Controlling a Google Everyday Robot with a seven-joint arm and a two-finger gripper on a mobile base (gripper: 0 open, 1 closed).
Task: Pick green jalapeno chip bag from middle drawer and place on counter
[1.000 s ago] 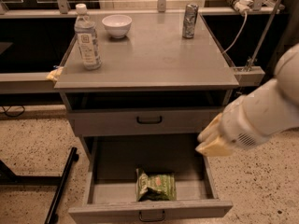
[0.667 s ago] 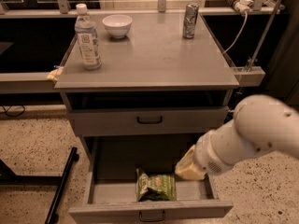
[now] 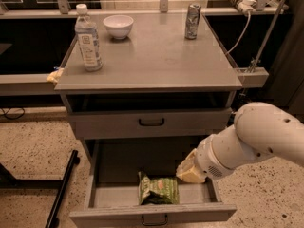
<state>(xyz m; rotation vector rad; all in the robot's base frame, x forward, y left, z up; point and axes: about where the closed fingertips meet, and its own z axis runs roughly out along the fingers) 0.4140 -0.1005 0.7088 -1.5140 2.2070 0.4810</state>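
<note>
The green jalapeno chip bag (image 3: 158, 191) lies on the floor of the open middle drawer (image 3: 114, 163), near its front wall. My gripper (image 3: 188, 170) hangs over the drawer's right side, just right of and slightly above the bag, at the end of the white arm (image 3: 256, 141) that comes in from the right. It does not touch the bag. The counter (image 3: 156, 61) is the grey cabinet top above.
On the counter stand a water bottle (image 3: 88, 38) at the left, a white bowl (image 3: 118, 26) at the back and a can (image 3: 192, 21) at the back right. A closed drawer front (image 3: 151, 122) sits above the open drawer. A black bar (image 3: 61, 189) lies on the floor at left.
My arm has moved left and down, bringing the gripper from the drawer's right edge to over its floor beside the bag. The bag has not moved.
</note>
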